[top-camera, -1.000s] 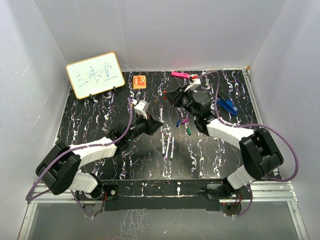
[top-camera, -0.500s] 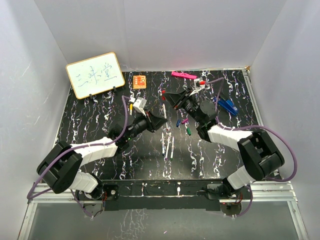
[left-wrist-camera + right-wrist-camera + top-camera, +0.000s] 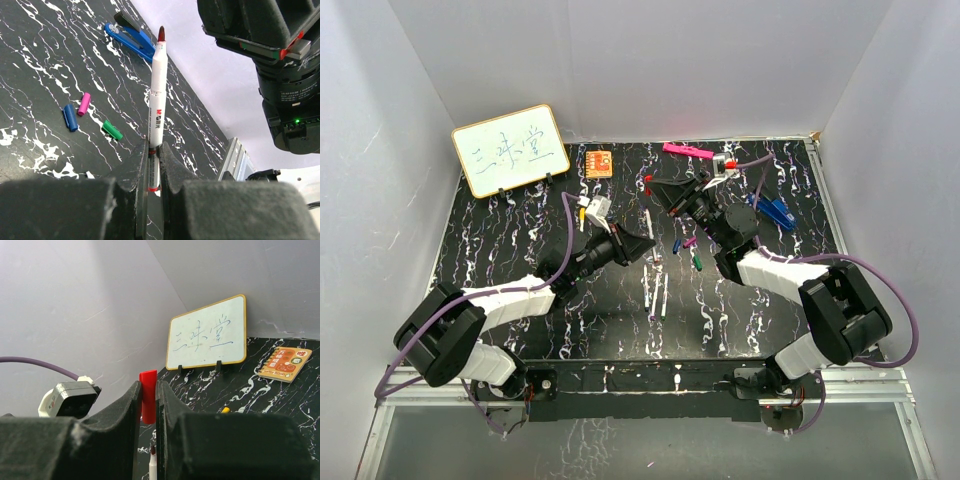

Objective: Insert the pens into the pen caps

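**Overhead view.** The left arm runs from its base at the near left corner diagonally toward the middle of the black marbled table (image 3: pixel 500 235). Its forearm is low, and the left gripper (image 3: pixel 642 247) is aimed at the far right. The right arm rises from the near right corner, folds at the elbow and sends its forearm toward the far left. The right gripper (image 3: pixel 656 187) is raised above the far middle of the table, facing the left one. Other white pens (image 3: pixel 664 294) lie flat just in front of the left gripper. The blue cap (image 3: pixel 678 243), purple cap (image 3: pixel 689 241) and green cap (image 3: pixel 698 262) lie loose between the two forearms.

**Left wrist view.** The jaws are pressed together on the lower end of the red-tipped pen (image 3: pixel 156 100). The pen stands out beyond the fingers (image 3: pixel 172 167) with its tip free, pointing toward the red cap in the right gripper. The three loose caps and a blue stapler (image 3: pixel 131 40) lie on the table behind it.

**Right wrist view.** The jaws pinch the red cap (image 3: pixel 148 395), which juts past the fingertips. The pen's tip shows close below the cap in this view, apart from it. A whiteboard (image 3: pixel 207 335) stands at the far edge, and an orange notebook (image 3: pixel 287 364) lies flat on the table.
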